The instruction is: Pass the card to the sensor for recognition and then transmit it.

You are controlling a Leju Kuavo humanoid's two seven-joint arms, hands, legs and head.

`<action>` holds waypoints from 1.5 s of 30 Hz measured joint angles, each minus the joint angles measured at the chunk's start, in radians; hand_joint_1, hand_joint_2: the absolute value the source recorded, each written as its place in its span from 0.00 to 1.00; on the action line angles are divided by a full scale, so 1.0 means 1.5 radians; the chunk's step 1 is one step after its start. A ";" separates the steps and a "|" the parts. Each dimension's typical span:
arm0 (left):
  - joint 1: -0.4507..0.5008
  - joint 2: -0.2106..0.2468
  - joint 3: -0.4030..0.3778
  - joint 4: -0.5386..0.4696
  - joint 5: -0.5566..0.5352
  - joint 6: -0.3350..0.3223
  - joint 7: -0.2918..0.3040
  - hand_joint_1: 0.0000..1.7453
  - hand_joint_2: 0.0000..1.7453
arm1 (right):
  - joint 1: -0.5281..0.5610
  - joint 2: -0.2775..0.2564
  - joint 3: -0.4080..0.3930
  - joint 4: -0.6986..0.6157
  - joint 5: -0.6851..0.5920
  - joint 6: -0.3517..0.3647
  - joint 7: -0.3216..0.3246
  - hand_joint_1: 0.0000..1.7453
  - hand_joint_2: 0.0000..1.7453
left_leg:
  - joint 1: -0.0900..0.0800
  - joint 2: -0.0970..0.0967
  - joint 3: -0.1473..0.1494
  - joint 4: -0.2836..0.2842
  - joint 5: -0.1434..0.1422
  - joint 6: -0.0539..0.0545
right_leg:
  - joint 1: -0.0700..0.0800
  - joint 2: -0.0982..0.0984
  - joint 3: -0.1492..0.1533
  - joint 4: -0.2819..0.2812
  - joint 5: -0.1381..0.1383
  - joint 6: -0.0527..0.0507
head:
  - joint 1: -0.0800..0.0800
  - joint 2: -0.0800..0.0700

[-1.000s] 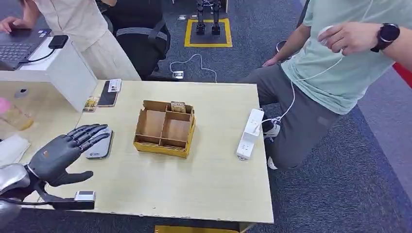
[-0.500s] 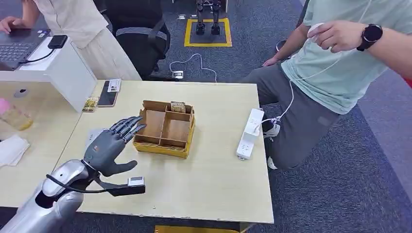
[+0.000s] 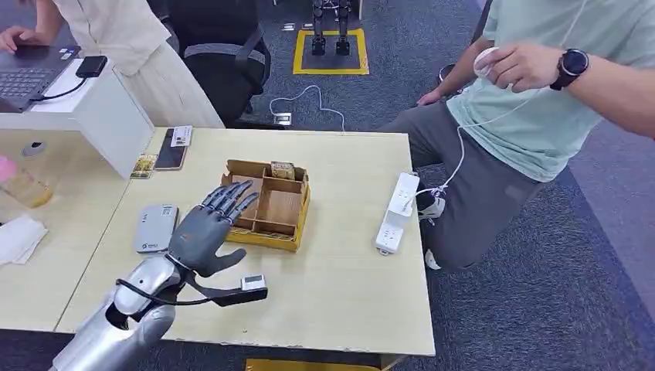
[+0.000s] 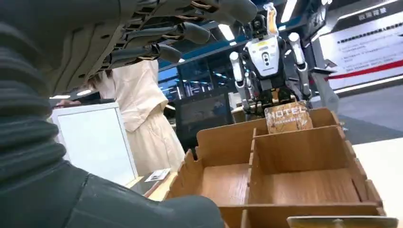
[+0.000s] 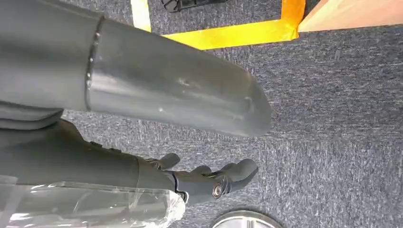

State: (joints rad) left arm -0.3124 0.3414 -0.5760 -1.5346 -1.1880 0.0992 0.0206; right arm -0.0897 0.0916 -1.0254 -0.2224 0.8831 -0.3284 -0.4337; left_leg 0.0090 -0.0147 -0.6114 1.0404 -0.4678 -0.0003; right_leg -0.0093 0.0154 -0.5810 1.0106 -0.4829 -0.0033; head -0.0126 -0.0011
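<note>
Standing upright in the far compartment of the brown cardboard divided box [image 3: 263, 205] is the patterned hotel card [image 3: 283, 170]; left hand [image 3: 207, 229] hovers beside, fingers wide, holding nothing. Right hand [image 5: 209, 180]: cannot tell.

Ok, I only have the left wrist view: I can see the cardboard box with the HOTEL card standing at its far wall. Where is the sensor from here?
Observer: The grey sensor lies flat on the table, on the robot's left of the left hand, apart from the box.
Operator: Is the hand above the card?
Observer: No. Its fingertips reach over the box's left side; the card stands at the far edge, right of the middle.
Operator: And the right hand?
Observer: The right hand hangs over the carpet, holding nothing.
</note>
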 joint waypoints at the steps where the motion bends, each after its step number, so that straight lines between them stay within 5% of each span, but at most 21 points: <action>1: -0.001 -0.006 -0.001 0.006 -0.007 0.005 0.004 0.00 1.00 | 0.000 0.000 0.000 0.000 0.000 0.000 0.000 0.00 0.00 | 0.000 0.000 0.000 0.000 0.000 0.000 | 0.000 0.000 0.000 0.000 0.000 0.000 | 0.000 0.000; 18: -0.019 -0.052 0.005 0.112 -0.138 0.069 0.064 0.00 1.00 | -0.004 0.001 0.000 0.000 0.014 0.001 0.003 0.00 0.00 | 0.000 0.000 0.000 0.000 0.000 0.000 | 0.000 0.000 0.000 0.000 0.000 0.000 | 0.000 0.000; 45: -0.024 -0.057 0.054 0.210 -0.232 0.102 0.080 0.02 1.00 | -0.011 0.005 0.000 0.000 0.024 0.000 0.005 0.00 0.00 | 0.000 0.000 0.000 0.000 0.000 0.000 | 0.000 0.000 0.000 0.000 0.000 0.000 | 0.000 0.000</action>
State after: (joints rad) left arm -0.3482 0.2552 -0.4944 -1.2192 -1.5362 0.2529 0.1404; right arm -0.1057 0.0992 -1.0254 -0.2224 0.9190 -0.3281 -0.4265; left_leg 0.0090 -0.0147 -0.6116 1.0403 -0.4678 -0.0003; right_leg -0.0093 0.0152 -0.5809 1.0108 -0.4828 -0.0033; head -0.0130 -0.0011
